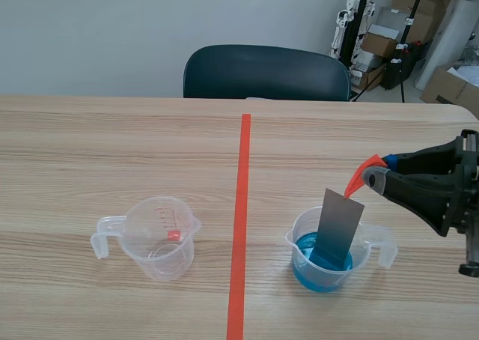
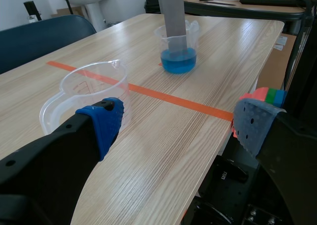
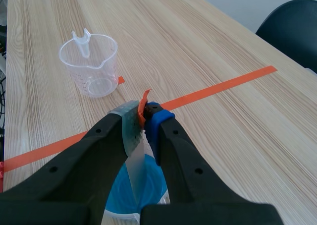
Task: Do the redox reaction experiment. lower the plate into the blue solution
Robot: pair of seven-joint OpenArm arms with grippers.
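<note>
The grey plate is held by a red strip in the closed right hand, so only its lower end is dipped in the blue solution; the left hand is seen open, empty.

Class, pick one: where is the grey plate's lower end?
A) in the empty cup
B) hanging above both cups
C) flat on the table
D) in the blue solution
D: the plate, held by a red strip in the right hand, dips into the solution in the cup.
</note>
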